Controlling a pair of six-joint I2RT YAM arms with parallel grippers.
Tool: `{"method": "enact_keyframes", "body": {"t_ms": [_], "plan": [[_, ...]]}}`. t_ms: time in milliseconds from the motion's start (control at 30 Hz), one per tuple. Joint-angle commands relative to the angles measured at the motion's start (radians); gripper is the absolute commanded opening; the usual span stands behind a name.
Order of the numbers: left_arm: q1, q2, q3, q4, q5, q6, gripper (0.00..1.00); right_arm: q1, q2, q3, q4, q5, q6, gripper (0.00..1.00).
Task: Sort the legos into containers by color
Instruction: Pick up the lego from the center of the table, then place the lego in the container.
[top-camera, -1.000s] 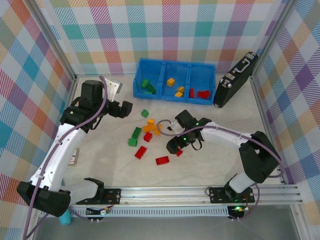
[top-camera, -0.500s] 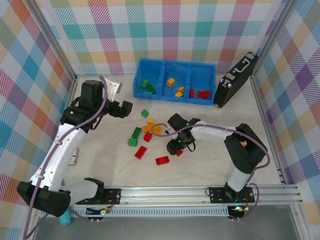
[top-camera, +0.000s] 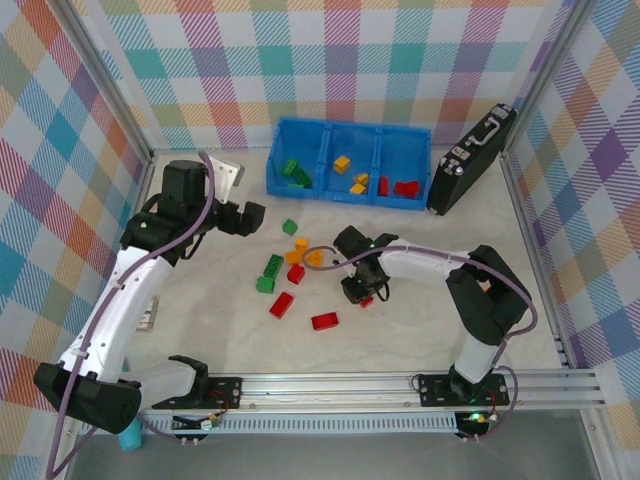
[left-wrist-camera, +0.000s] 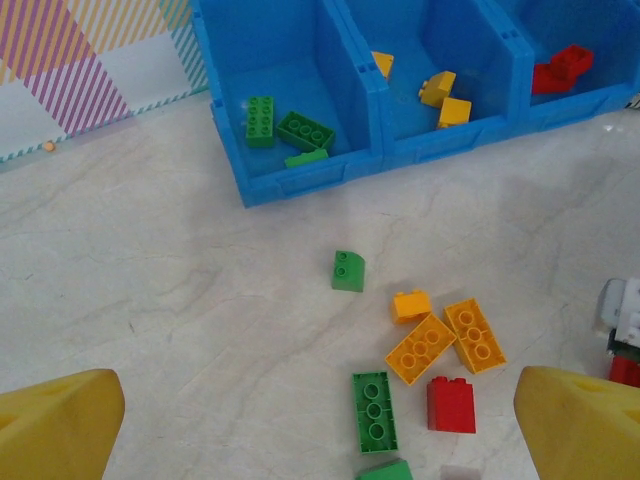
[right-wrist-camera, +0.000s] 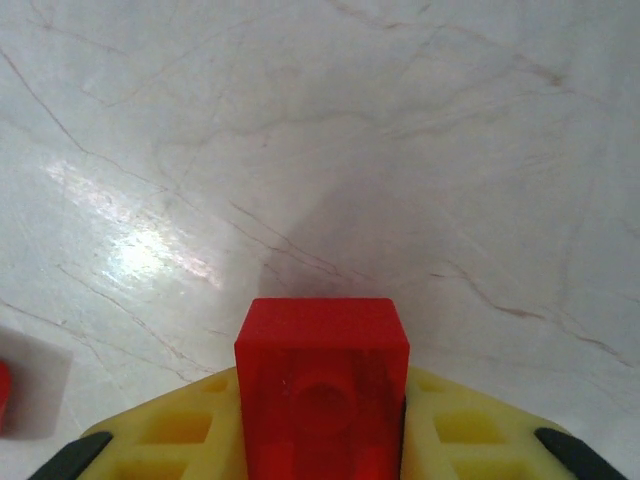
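Blue tray (top-camera: 318, 191) at 12 o'clock: green legos (left-wrist-camera: 290, 128) in 9 o'clock compartment, yellow legos (left-wrist-camera: 445, 100) middle, red legos (left-wrist-camera: 560, 70) 3 o'clock. Right gripper (top-camera: 362, 292) pinches red brick (right-wrist-camera: 321, 380); left gripper (top-camera: 248, 217) spread.

At my far right a black hard plastic case with a carry handle (top-camera: 472, 160) leans tilted against the right wall, its lower end on the pale marbled counter (top-camera: 420, 330). Pastel plaid cloth walls (top-camera: 330, 60) enclose the left, far and right sides. A silver aluminium rail (top-camera: 340, 385) runs along the near edge.

The red brick (right-wrist-camera: 321, 390) — bottom cut off.
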Motion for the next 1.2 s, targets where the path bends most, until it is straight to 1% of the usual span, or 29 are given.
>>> {"method": "enact_keyframes", "body": {"t_ms": [0, 100, 200, 333, 433, 567, 733, 833, 933, 1067, 1167], "plan": [[0.011, 0.021, -0.026, 0.028, -0.051, -0.033, 1.00, -0.091, -0.070, 0.096, -0.083, 0.033, -0.037, 0.31], [0.011, 0.059, -0.034, 0.035, -0.062, -0.040, 1.00, -0.192, -0.105, 0.203, -0.119, 0.060, -0.104, 0.31], [0.011, 0.101, -0.044, 0.048, -0.047, -0.044, 1.00, -0.294, -0.112, 0.303, -0.100, 0.078, -0.189, 0.31], [0.011, 0.148, -0.048, 0.061, -0.013, -0.055, 1.00, -0.402, -0.021, 0.452, -0.023, 0.088, -0.266, 0.32], [0.011, 0.176, -0.044, 0.065, 0.005, -0.069, 1.00, -0.448, 0.078, 0.543, 0.066, 0.120, -0.320, 0.33], [0.009, 0.216, -0.038, 0.073, 0.015, -0.090, 1.00, -0.473, 0.227, 0.694, 0.141, 0.116, -0.348, 0.32], [0.000, 0.280, -0.052, 0.082, -0.008, -0.116, 1.00, -0.500, 0.443, 0.934, 0.117, 0.129, -0.360, 0.32], [-0.006, 0.300, -0.086, 0.123, -0.020, -0.131, 1.00, -0.515, 0.534, 1.028, 0.097, 0.129, -0.356, 0.32], [-0.014, 0.326, -0.100, 0.156, -0.044, -0.142, 1.00, -0.528, 0.591, 1.077, 0.084, 0.126, -0.350, 0.33], [-0.056, 0.367, -0.110, 0.207, -0.142, -0.130, 1.00, -0.545, 0.624, 1.080, 0.086, 0.109, -0.344, 0.36], [-0.083, 0.409, -0.119, 0.265, -0.165, -0.132, 1.00, -0.553, 0.643, 1.080, 0.086, 0.107, -0.346, 0.38]]}}
